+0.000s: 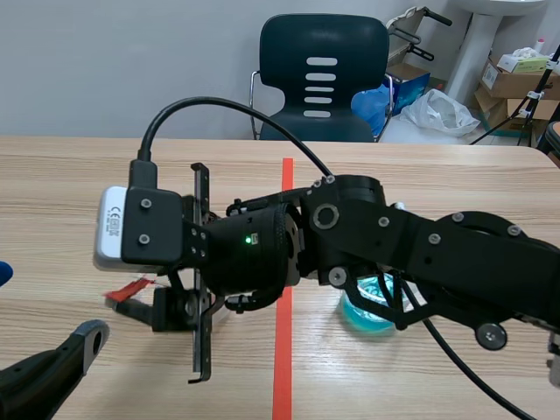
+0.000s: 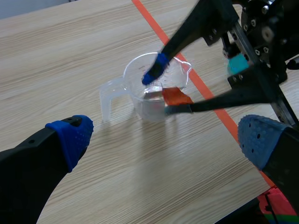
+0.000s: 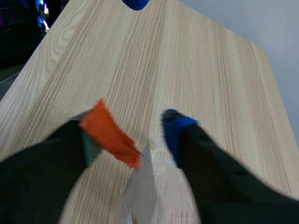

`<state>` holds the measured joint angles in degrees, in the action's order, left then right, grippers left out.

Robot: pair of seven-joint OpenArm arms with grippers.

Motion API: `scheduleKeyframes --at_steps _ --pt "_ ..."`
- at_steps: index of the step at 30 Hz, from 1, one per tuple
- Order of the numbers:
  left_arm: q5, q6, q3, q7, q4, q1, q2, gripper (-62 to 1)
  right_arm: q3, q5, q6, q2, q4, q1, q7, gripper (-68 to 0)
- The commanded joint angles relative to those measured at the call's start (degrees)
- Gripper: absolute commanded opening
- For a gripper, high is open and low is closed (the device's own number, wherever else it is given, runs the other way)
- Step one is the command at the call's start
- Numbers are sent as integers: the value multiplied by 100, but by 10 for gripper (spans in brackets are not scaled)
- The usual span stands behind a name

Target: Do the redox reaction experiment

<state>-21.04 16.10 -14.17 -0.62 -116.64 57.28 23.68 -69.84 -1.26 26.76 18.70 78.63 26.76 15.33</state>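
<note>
A clear plastic measuring cup [image 2: 140, 95] with a handle stands on the wooden table ahead of my open left gripper [image 2: 166, 140]. The right arm reaches across from the right, and its gripper [image 2: 161, 92] hangs over the cup's mouth. Its fingers are apart. A small orange-red sheet [image 3: 110, 133] clings to one pad and does not touch the other blue pad [image 3: 175, 128]. In the scene view the sheet [image 1: 131, 289] shows at the right gripper [image 1: 131, 302], left of the tape line. A dish of blue-green liquid [image 1: 367, 308] sits under the right arm.
An orange-red tape line [image 1: 283, 350] runs down the table's middle. The left arm [image 1: 48, 372] lies low at the near left corner. A dark chair [image 1: 322, 74] stands beyond the far edge, with boxes and bags [image 1: 442, 109] on the floor behind it.
</note>
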Motion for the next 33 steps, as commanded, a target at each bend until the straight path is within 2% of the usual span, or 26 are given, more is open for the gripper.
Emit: scheduleKeyframes --at_steps 1,4,9,12,33 --pt "-35 -7 33 63 -96 -17 2 14 31 -26 -22 2 28 98 50 -254" --pt "-35 -7 33 61 -96 -17 2 14 31 -44 -96 2 28 98 46 -164" --pt "-35 -7 33 61 -96 -17 2 14 31 -44 -608 2 28 98 -138 -62" --pt "-35 -7 33 61 -96 -17 2 14 28 -44 -787 0 28 98 -267 -26" --pt "-35 -7 33 61 -96 -17 2 14 28 -197 -793 2 28 98 -339 -20"
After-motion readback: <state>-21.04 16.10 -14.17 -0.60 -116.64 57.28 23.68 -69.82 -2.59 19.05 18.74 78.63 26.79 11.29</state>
